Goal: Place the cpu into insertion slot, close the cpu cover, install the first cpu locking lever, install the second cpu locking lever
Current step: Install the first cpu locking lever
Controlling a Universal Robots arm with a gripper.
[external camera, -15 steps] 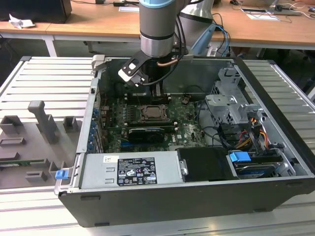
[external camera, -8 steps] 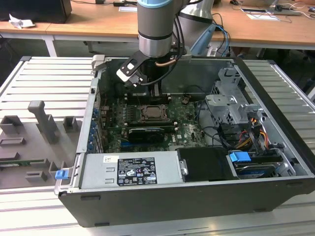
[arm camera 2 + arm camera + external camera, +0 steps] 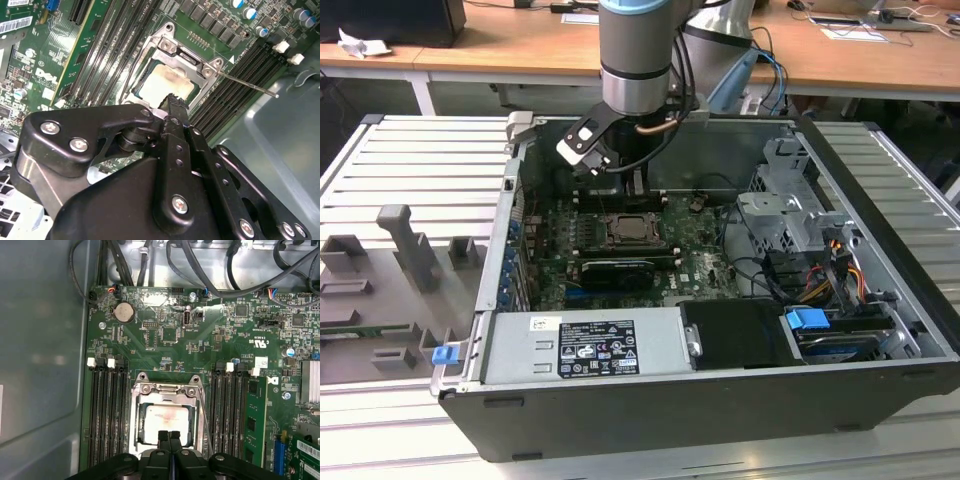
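The cpu (image 3: 165,422) lies flat in its socket on the green motherboard, its pale top showing through the square opening of the cpu cover (image 3: 167,388), which lies down over it. In the second wrist view the cpu (image 3: 165,82) and the cover (image 3: 170,47) appear again, and a thin metal locking lever (image 3: 250,85) sticks out sideways from the socket, unlatched. My gripper (image 3: 169,435) hovers just above the socket's edge, its two black fingers (image 3: 172,102) pressed together with nothing between them. In the exterior view the gripper (image 3: 617,172) hangs inside the case behind the socket (image 3: 632,231).
Memory slots (image 3: 105,410) flank the socket on both sides. Cables (image 3: 210,270) run along the case wall beyond the board. A black card (image 3: 610,272) lies in front of the socket, the power supply (image 3: 585,345) at the case front, the drive cage (image 3: 790,215) on the exterior view's right.
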